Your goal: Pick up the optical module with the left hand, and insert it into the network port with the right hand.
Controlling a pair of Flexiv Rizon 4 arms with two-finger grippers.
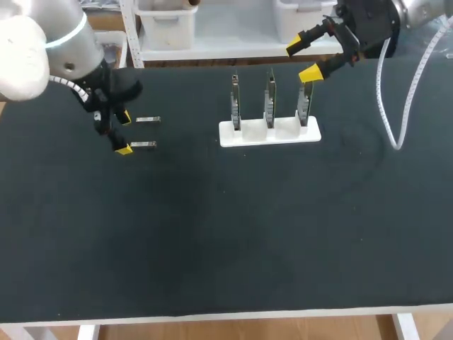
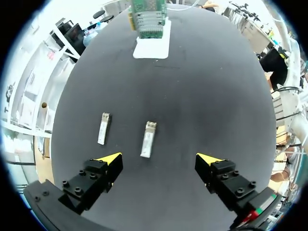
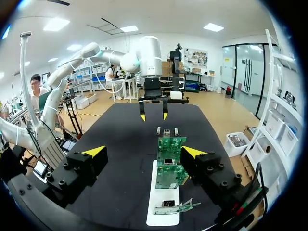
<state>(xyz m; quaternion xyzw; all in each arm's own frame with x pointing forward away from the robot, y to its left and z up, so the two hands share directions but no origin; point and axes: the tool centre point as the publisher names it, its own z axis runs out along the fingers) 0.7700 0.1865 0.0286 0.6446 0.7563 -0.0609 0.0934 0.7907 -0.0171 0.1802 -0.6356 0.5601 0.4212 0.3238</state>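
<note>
**LEFT CLAW OVER THE MODULES, NOTHING GRIPPED**

Left claw (image 2: 159, 159): hangs above the bench (image 1: 212, 234), yellow tips wide apart, touching nothing.

Optical module (image 2: 148, 139): lies flat on the bench straight ahead of the left claw, inside the span of the fingers, a little nearer one finger than the other. Long axis runs away from the claw toward the white stand (image 2: 151, 47), so crosswise to the closing line, narrow sides facing the two fingers. Judged a fair line-up: straight descent, small sideways shift to centre, then squeeze.

Second module (image 2: 103, 128): lies parallel to the first and apart from it, roughly ahead of that same nearer finger, at the edge of the span. Judged the main hazard: that finger could come down on it or nudge it if the descent drifts that way.

Right claw (image 1: 303, 60): sits above the far side of the stand, tips apart, empty. Circuit boards (image 3: 168, 144): stand upright in the stand, just ahead of the right claw and between its finger lines. Network port: presumably on one of these boards, too small to single out.

Nearer arm: the left, clearly. From the right claw, both modules lie well beyond the stand, close under the left claw.

Step judged: approach for the pick. Grasp, handover and insertion not yet done.
</note>
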